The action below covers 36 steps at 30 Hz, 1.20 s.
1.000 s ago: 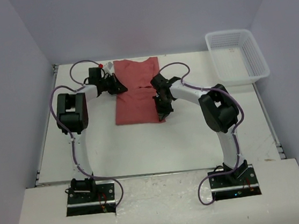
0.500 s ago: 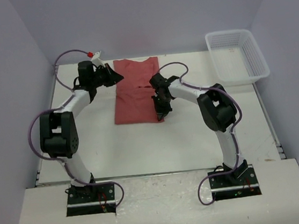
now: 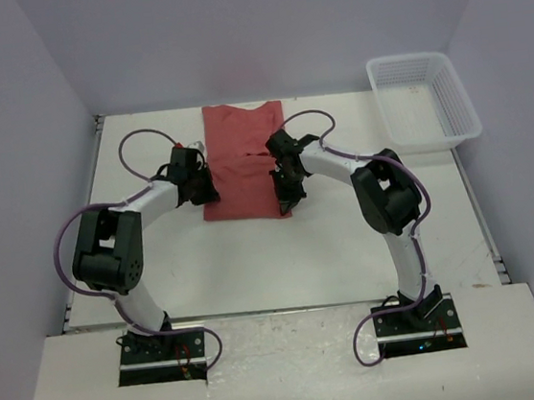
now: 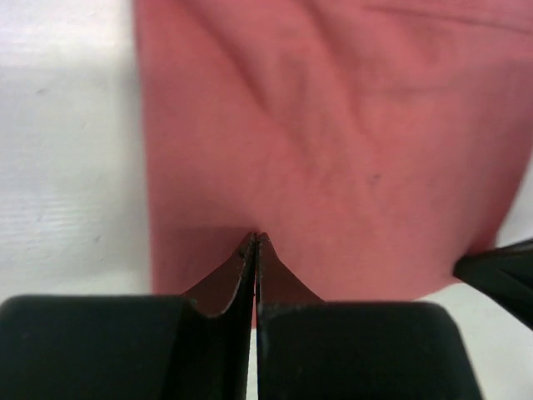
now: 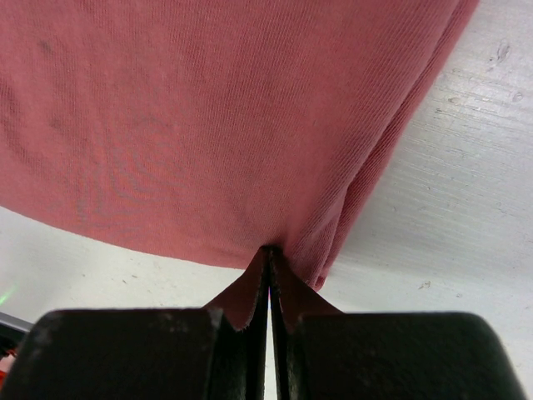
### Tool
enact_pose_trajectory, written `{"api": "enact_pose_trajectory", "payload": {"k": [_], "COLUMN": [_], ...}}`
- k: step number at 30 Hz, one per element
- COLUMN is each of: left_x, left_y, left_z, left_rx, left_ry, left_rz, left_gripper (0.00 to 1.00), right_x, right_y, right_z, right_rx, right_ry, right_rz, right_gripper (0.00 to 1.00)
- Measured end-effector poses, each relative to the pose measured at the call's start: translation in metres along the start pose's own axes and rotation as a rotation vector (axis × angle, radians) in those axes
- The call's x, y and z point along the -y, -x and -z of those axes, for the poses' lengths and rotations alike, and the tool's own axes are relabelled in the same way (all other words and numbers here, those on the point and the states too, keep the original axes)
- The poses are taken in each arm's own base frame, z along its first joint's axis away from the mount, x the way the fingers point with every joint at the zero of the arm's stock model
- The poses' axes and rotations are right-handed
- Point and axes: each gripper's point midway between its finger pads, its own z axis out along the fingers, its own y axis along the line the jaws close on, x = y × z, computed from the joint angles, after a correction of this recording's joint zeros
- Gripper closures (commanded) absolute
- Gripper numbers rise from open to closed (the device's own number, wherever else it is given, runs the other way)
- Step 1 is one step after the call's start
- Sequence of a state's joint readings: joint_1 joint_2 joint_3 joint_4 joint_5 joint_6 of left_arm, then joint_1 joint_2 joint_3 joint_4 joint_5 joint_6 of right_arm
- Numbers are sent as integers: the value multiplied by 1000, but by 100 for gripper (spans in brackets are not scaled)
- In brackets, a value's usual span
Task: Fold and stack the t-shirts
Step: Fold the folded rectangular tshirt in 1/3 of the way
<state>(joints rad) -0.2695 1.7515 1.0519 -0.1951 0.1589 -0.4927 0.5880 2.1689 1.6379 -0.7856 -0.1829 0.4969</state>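
White desk (image 3: 254, 259) carries a folded t-shirt (image 3: 243, 159) at twelve o'clock. Left hand (image 4: 255, 237) and right hand (image 5: 269, 250) are clenched at its seven and five o'clock corners, any pinched cloth hidden.

Left end effector (image 4: 254, 242) closed tight, tips together; right end effector (image 5: 269, 254) likewise closed; both tilted downward.

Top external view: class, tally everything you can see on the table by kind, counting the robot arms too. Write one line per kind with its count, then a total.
Red t-shirt: 1
White mesh basket: 1
Robot arms: 2, left arm and right arm
Total: 4
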Motion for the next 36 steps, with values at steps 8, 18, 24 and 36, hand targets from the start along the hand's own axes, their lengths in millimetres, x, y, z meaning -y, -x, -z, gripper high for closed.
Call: {"api": "enact_pose_trajectory", "payload": {"k": [8, 18, 24, 36], "left_x": [-28, -28, -15, -21], "left_y": [-15, -25, -49, -124], "left_z": [-6, -12, -3, 50], "left_rx": [-36, -49, -35, -156], "left_ry": [144, 241, 237, 254], "left_rz": [31, 36, 26, 53], "left_gripper": [100, 100, 100, 100], "right_x": [0, 3, 7, 25], "right_y": [-1, -2, -9, -66], "right_z": [0, -1, 0, 11], "right_rx": [-1, 28, 65, 72], "right_ry": [-1, 17, 31, 37], "right_rz": [0, 0, -3, -24], "right_gripper": [100, 100, 100, 100]}}
